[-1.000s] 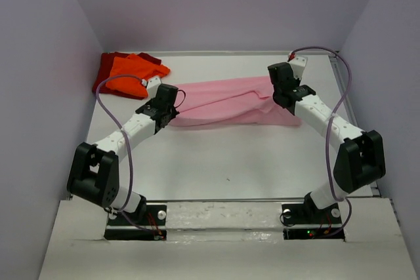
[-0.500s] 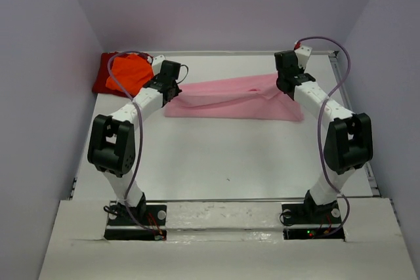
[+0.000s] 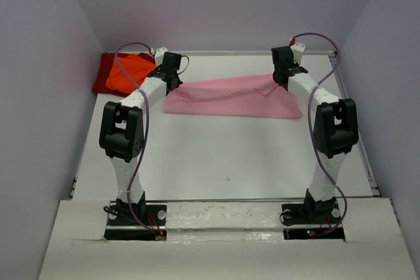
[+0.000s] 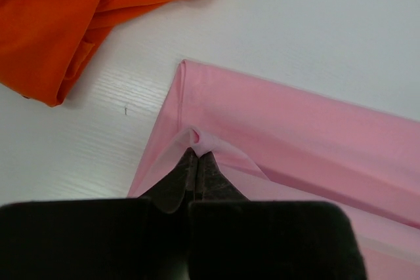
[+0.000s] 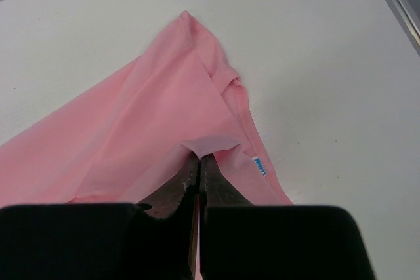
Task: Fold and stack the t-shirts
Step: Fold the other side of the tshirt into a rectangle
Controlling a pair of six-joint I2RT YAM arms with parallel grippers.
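A light pink t-shirt of thin, matte cloth point(image 3: 226, 98) lies doubled into a long, flattish band across the far half of the smooth white table point(image 3: 223, 162). Shallow creases run along its length. The left gripper point(image 4: 197, 155) has its dark fingers pressed together on a small pinch of pink cloth at the band's left end, just inside a neat folded corner. The right gripper point(image 5: 199, 160) is likewise clamped on a raised fold at the right end, where the cloth gathers to a point. A small pale label with blue print point(image 5: 260, 164) sits at a hem just beside the right fingers.

In the far left corner, a bright orange t-shirt with a stitched hem point(image 3: 130, 72) lies rumpled on top of a dark red t-shirt point(image 3: 102, 78), whose edge shows along its left side. The orange shirt is near the pink one's left end but not touching it.

There are three shirts, one of each colour, and two arms, both gripping the pink one.
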